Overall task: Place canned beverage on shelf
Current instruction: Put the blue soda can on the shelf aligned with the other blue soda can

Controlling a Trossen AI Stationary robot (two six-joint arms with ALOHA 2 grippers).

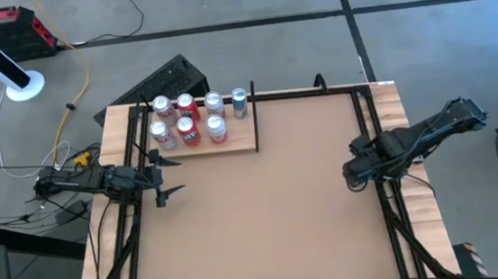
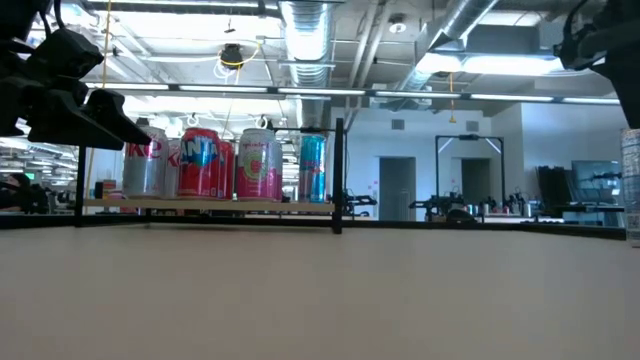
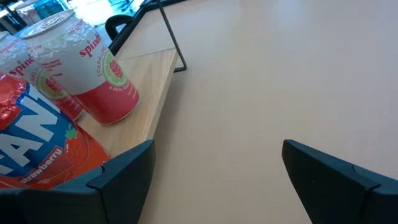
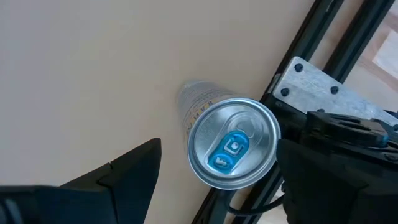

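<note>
A silver can with a blue tab (image 4: pixel 231 148) stands upright on the brown tabletop near its right edge; the low view shows its side at the picture's edge (image 2: pixel 631 185). My right gripper (image 4: pixel 219 150) (image 1: pixel 353 170) is open above it, one finger on either side of the can's top, touching nothing. In the high view the gripper hides the can. The pale wood shelf (image 1: pixel 236 143), with a thin black upright (image 2: pixel 339 175) at its right end, lies at the table's far left and carries several upright cans (image 1: pixel 188 119). My left gripper (image 1: pixel 178 175) (image 3: pixel 217 149) is open and empty, just near of the shelf.
Black frame rails (image 1: pixel 377 137) and a metal bracket (image 4: pixel 323 87) run along the table's right edge, close beside the silver can. Bare tabletop (image 1: pixel 274 219) lies between the two arms. A red strawberry can (image 3: pixel 37 149) and a Spindrift can (image 3: pixel 93 68) stand near the shelf's front edge.
</note>
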